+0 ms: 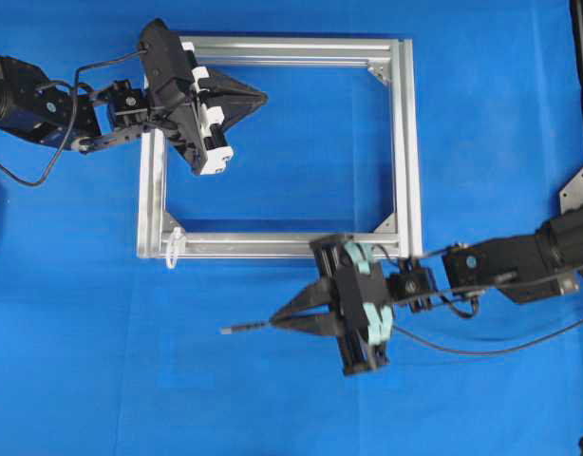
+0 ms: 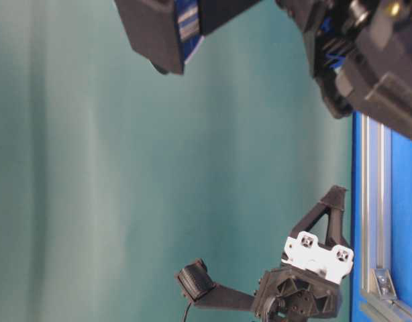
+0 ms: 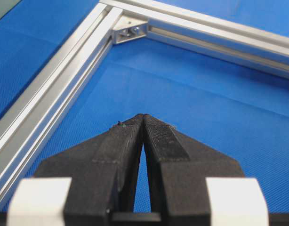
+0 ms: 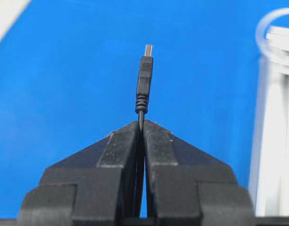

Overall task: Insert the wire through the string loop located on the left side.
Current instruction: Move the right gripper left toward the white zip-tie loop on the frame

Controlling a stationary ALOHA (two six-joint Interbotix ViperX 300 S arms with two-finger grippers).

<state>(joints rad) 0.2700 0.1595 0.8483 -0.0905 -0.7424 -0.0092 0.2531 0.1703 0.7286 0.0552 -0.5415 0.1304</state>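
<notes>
The wire (image 1: 242, 329) is a thin black cable ending in a small dark plug with a metal tip, held level above the blue table, tip pointing left. The string loop (image 1: 174, 246), small and white, hangs at the frame's near-left corner, apart from the plug.

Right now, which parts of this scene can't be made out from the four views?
- Wire: overhead view, far end cut off by right edge.
- String loop: right wrist view, blurred, cropped at top-right corner.
- String loop, wire: table-level view shows neither.
- Frame: left wrist view shows one corner only.
</notes>
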